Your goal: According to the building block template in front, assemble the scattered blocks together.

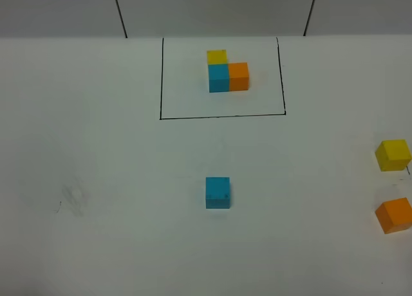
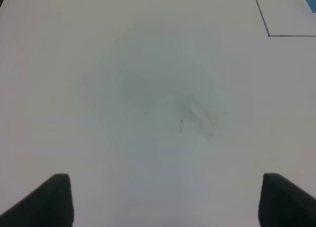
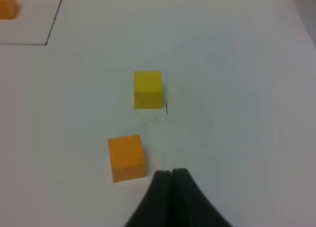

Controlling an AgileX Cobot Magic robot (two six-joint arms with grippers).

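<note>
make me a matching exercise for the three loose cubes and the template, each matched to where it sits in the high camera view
Things
1. loose sky-blue cube
2. loose yellow cube
3. loose orange cube
4. template trio

Places
A. inside the black rectangle
B. right edge of the view, nearer the front
C. alone near the middle of the view
D. right edge of the view, farther back

Pairs: 1-C, 2-D, 3-B, 4-A
</note>
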